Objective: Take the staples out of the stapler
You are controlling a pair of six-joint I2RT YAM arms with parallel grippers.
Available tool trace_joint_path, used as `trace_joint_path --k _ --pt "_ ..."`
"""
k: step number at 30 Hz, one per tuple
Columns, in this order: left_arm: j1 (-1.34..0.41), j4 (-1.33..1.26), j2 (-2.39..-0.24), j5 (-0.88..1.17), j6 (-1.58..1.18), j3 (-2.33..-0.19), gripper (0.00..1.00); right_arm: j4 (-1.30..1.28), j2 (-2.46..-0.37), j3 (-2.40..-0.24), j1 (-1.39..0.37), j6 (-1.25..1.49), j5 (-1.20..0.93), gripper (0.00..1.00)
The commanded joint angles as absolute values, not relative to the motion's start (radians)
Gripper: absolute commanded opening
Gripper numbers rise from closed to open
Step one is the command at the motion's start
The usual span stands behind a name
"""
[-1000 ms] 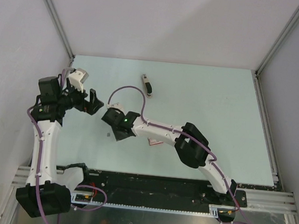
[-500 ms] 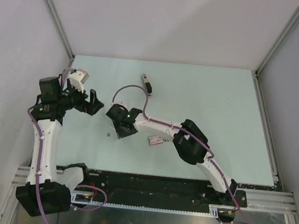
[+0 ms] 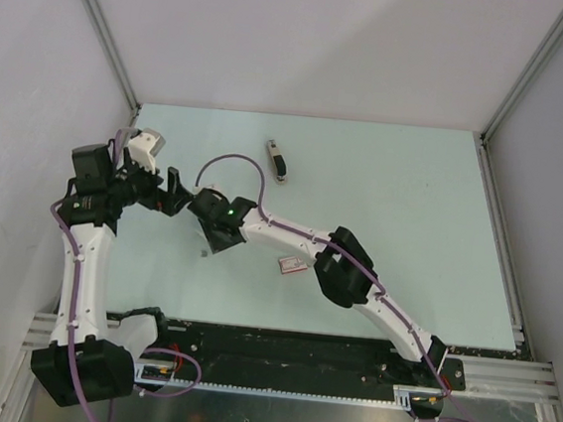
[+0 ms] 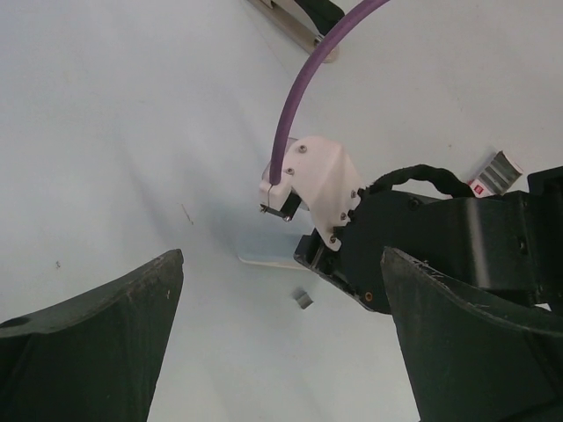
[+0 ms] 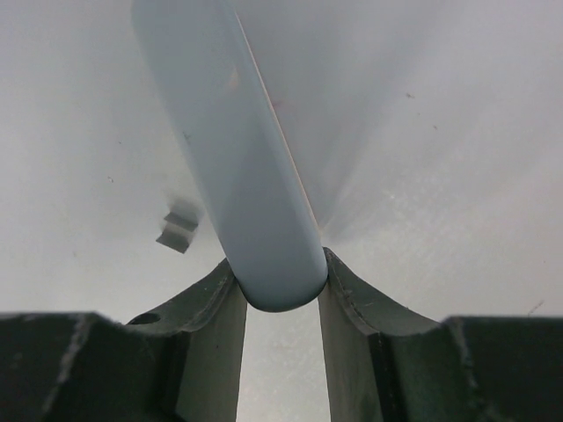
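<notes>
The stapler, a slim dark bar with a pale end, lies alone on the table toward the back; its end shows at the top of the left wrist view. A tiny grey piece of staples lies on the table just beside my right gripper. That gripper points down and is shut on the near end of a pale blue rounded oblong. My left gripper hovers open just left of it, holding nothing.
A flat red-and-white box lies under the right forearm. The right arm's purple cable loops up between the wrist and the stapler. The left wall post stands close behind the left arm.
The right wrist has moved up and to the left, closer to the left gripper, carrying the pale blue oblong. The left arm, stapler and box have stayed put.
</notes>
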State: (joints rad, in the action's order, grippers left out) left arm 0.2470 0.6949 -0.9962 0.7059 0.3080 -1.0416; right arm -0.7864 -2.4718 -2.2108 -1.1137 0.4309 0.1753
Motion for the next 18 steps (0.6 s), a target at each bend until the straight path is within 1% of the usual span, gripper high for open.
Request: trace_joint_path --k 1,5,8,12,16,18 --pt "0.263 0.704 -0.994 0.726 0.304 -1.045 1.00 -0.838 -2.527 -2.353 -1.123 0.387 0.172 0.18" --pt "0.272 0.703 -0.993 0.724 0.306 -1.042 1.00 -0.842 -2.551 -2.395 -1.121 0.385 0.149 0.20" --pt "0.282 0.703 -0.990 0.726 0.305 -1.044 1.00 -0.830 -2.553 -2.401 -1.127 0.377 0.130 0.24" --pt "0.319 0.702 -0.993 0.753 0.276 -1.062 0.99 -0.777 -2.504 -2.341 -1.136 0.385 0.096 0.37" --pt "0.389 0.701 -1.022 0.781 0.223 -1.092 0.99 -0.615 -2.353 -2.105 -1.113 0.430 0.051 0.51" --pt "0.419 0.700 -1.039 0.794 0.204 -1.102 0.99 -0.533 -2.264 -1.981 -1.092 0.456 0.030 0.60"
